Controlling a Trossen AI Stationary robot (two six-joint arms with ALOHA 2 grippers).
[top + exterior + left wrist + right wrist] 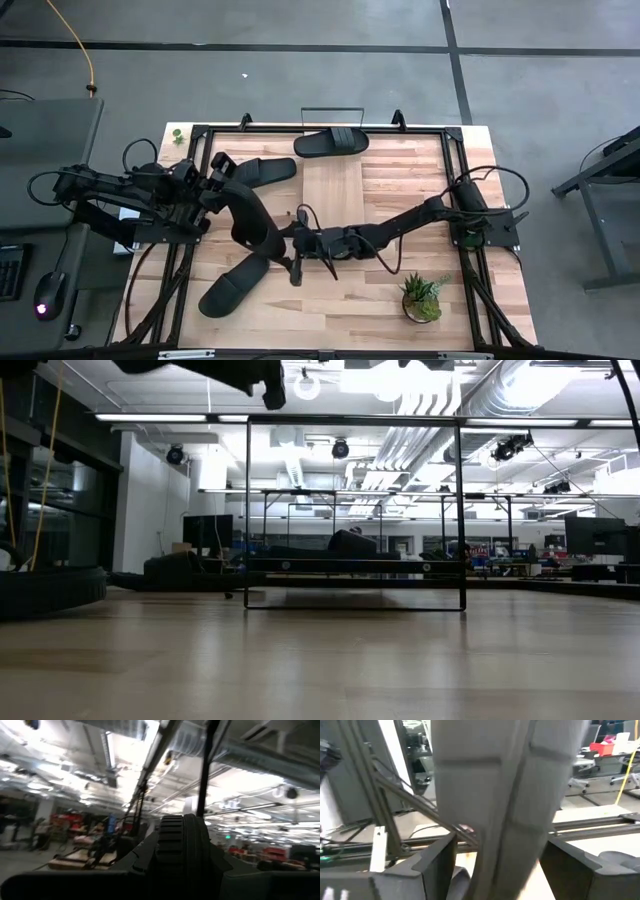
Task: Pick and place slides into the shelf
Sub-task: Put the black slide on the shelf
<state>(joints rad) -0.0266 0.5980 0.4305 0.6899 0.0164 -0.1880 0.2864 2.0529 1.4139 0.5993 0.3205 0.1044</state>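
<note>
Several black slides show in the high view. One slide lies on the far part of the shelf, a light plank inside a black wire frame. Another lies just beyond my left gripper, and a third rests on its sole near the table's near-left corner. A fourth slide hangs in the air between both grippers. My left gripper is shut on it. My right gripper is open, with its fingers on either side of the slide's other end. My left gripper holds the lifted slide at its heel end; the ribbed strap is toward the right gripper. It comes from the table's left, roughly level and tilted upward. The slide is clear of the table and reaches toward the right gripper.
A potted plant stands near the table's near-right corner. The shelf's black wire rails rise at the far side of the table. Bare tabletop lies along the near edge between the third slide and the plant.
</note>
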